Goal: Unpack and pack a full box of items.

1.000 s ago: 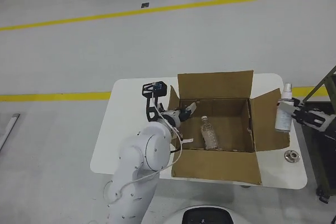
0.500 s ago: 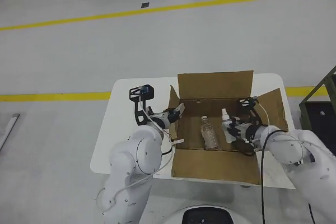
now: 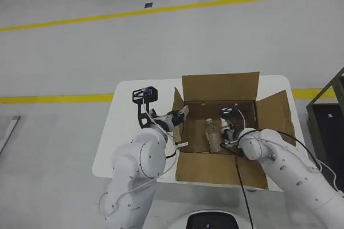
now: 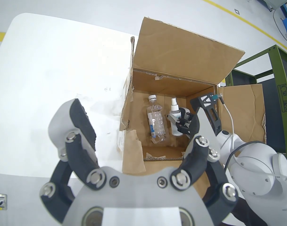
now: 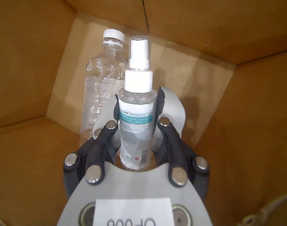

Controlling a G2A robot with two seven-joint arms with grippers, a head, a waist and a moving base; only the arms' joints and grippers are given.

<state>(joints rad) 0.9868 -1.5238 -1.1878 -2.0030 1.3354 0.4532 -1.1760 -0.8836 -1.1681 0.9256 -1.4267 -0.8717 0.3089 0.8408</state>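
Note:
An open cardboard box (image 3: 258,129) (image 4: 181,52) stands on the white table (image 3: 129,131). Inside it a clear empty water bottle (image 3: 213,137) (image 4: 155,123) (image 5: 98,83) lies on the floor. My right gripper (image 5: 137,104) (image 3: 226,130) is down inside the box, shut on a white spray bottle (image 5: 136,109) (image 4: 174,116) (image 3: 224,125) right beside the water bottle. My left gripper (image 4: 138,121) (image 3: 182,113) hangs open and empty just outside the box, above its left wall.
The box flaps stand out on all sides, with the near flap (image 3: 221,169) hanging over the table's front. A green metal rack (image 3: 332,103) stands to the right of the table. Bare tabletop lies left of the box.
My right arm carried the spray bottle from the table's right end into the box and then further left, beside the water bottle. My left gripper drew back slightly a second ago, then kept still.

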